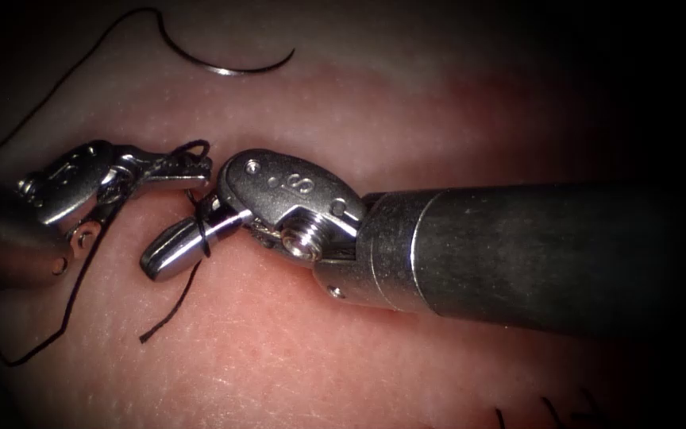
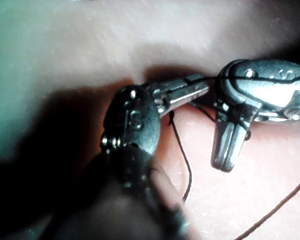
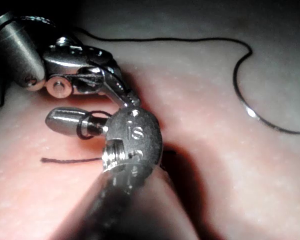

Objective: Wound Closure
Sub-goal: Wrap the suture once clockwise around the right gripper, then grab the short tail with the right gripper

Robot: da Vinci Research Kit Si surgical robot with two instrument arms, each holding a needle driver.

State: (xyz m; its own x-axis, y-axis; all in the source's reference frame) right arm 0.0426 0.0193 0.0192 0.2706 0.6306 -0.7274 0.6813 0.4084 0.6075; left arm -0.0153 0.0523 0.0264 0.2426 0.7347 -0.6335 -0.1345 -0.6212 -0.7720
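The curved needle [image 1: 232, 70] [image 3: 250, 112] lies free on the tissue [image 1: 375, 357], far from both tools, not in the tissue and held by neither. Black thread [image 1: 57, 95] runs from it down to the left tool. My left tool [image 1: 200, 167] [image 2: 202, 86] has its jaws shut on the thread near a small loop [image 1: 197, 146]. My right tool [image 1: 152, 262] [image 3: 52, 120] points down-left with jaws shut and empty. A turn of thread [image 1: 205, 238] [image 3: 84, 131] is wrapped around them. A short free thread tail [image 1: 170, 311] [image 3: 70, 160] lies on the tissue below.
The right tool's thick shaft [image 1: 533, 254] crosses the right half of the endoscope view. Another length of thread [image 1: 57, 326] trails off to the lower left. Short dark thread ends [image 1: 549, 411] stick up at the bottom right edge.
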